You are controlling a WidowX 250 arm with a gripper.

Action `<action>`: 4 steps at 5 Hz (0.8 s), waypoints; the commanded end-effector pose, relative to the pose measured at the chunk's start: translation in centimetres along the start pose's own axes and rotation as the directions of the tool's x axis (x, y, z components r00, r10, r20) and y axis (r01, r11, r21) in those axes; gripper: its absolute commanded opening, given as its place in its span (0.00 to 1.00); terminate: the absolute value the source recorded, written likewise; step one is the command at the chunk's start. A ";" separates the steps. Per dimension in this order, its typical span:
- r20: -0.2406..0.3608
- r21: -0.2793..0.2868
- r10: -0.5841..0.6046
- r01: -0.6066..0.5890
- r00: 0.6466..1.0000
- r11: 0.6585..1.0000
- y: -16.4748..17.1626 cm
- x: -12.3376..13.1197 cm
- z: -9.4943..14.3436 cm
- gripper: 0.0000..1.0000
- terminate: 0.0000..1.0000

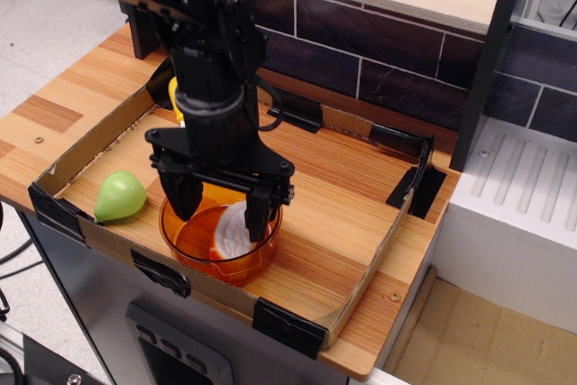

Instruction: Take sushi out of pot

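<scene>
One gripper spread over an orange pot

Spread wide, fingers apart, gripping nothing: black gripper (221, 209) low over the pot (200, 254), one finger (186, 198) inside the left rim, the other finger (257, 214) at the right rim, just in front of the sushi. Sushi (235, 233) inside the pot, right of centre, leaning up on edge, white ridged face toward the camera, orange-red rim along its left side, partly hidden by the right finger. Pot near the front wall of the cardboard tray (365, 268), on the wooden table (63, 101). Green pear-shaped toy (118, 196) left of the pot, apart from it. Something yellow (175, 96) behind the arm, mostly hidden.
</scene>
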State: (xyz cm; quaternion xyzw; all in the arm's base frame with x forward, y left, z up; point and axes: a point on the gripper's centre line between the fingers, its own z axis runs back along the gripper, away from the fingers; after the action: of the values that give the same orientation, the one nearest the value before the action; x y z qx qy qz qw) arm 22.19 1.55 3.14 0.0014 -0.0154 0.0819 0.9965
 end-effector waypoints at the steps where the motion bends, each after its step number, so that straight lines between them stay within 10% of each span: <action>1: 0.036 0.033 0.016 -0.017 0.999 0.999 0.6 0.4 -0.5 1.00 0.00; 2: 0.030 0.044 0.017 -0.018 0.999 0.999 0.7 0.3 -0.7 1.00 0.00; 3: 0.029 0.037 0.012 -0.013 1.000 0.999 0.6 0.4 -0.6 0.00 0.00; 4: 0.032 0.034 0.011 -0.012 0.999 0.999 0.4 0.3 0.0 0.00 0.00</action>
State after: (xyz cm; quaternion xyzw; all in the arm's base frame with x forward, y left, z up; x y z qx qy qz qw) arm 21.71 1.83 2.15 0.0188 -0.0034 0.0925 0.9955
